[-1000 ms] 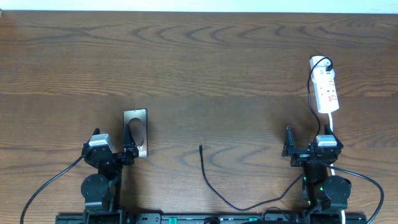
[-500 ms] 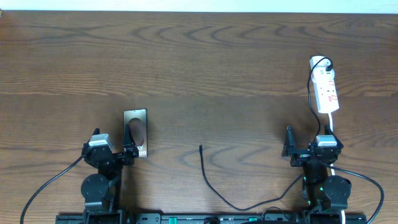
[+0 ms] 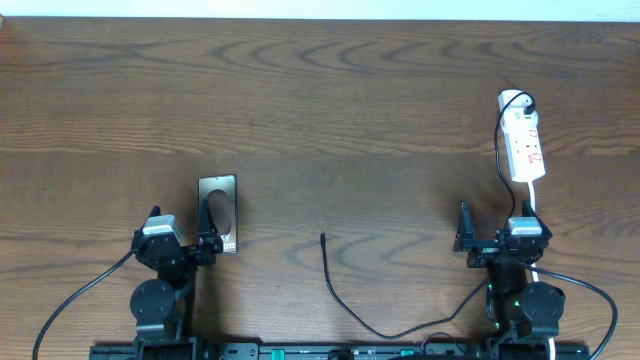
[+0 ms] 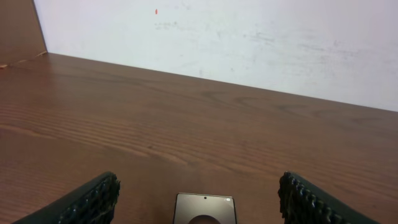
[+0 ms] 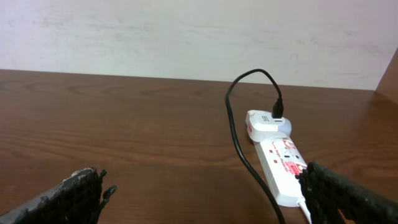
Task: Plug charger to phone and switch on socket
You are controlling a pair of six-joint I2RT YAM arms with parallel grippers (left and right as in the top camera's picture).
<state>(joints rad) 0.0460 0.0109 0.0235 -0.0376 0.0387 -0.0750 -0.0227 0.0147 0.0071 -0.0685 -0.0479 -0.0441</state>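
Observation:
The phone [image 3: 218, 211] lies flat on the wooden table, just ahead of my left gripper [image 3: 205, 243]. Its top edge shows between the open fingers in the left wrist view [image 4: 204, 208]. The charger cable [image 3: 345, 302] curves across the front middle of the table, its plug tip [image 3: 322, 237] lying free. The socket [image 3: 524, 143] is a white power strip at the right with a black plug in its far end; it also shows in the right wrist view [image 5: 283, 165]. My right gripper [image 3: 480, 243] is open and empty, just in front of the strip.
A white wall [image 4: 249, 43] rises behind the table's far edge. The power strip's white cord [image 3: 535, 205] runs toward the right arm's base. Thicker black arm cables [image 3: 70, 300] loop at the front left and front right.

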